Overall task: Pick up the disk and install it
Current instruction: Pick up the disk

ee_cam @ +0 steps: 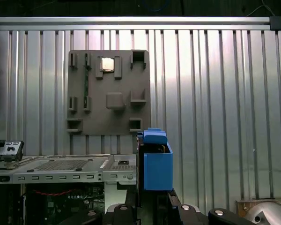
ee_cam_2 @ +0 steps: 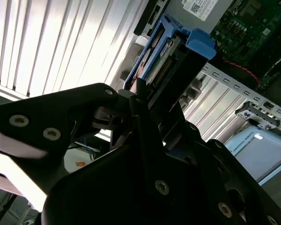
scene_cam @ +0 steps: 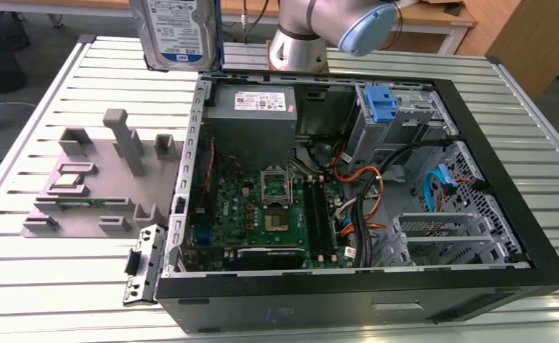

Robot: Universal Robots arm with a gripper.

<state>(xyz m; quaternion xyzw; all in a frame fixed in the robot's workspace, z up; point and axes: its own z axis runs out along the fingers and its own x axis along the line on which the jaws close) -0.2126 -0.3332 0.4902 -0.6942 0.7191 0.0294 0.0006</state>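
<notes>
The disk [scene_cam: 179, 32], a silver drive with a blue-and-white label and blue side rails, hangs upright in the air above the far edge of the slatted table, just beyond the open computer case's [scene_cam: 356, 289] far corner on the exterior view's left. In the second wrist view my gripper [ee_cam_2: 150, 101] is shut on the disk [ee_cam_2: 166, 49], its black fingers clamping the drive's sides. In the first wrist view the disk [ee_cam: 155, 161] appears edge-on, with its blue rail rising from the gripper [ee_cam: 150, 211].
A grey parts holder [scene_cam: 99, 193] lies on the table at the exterior view's left, with a small silver chip [ee_cam: 107, 64] in it. Inside the case are the power supply [scene_cam: 253, 103], the motherboard [scene_cam: 260, 214], loose cables and a blue-tabbed drive bay [scene_cam: 379, 103]. The arm's base [scene_cam: 294, 43] stands behind the case.
</notes>
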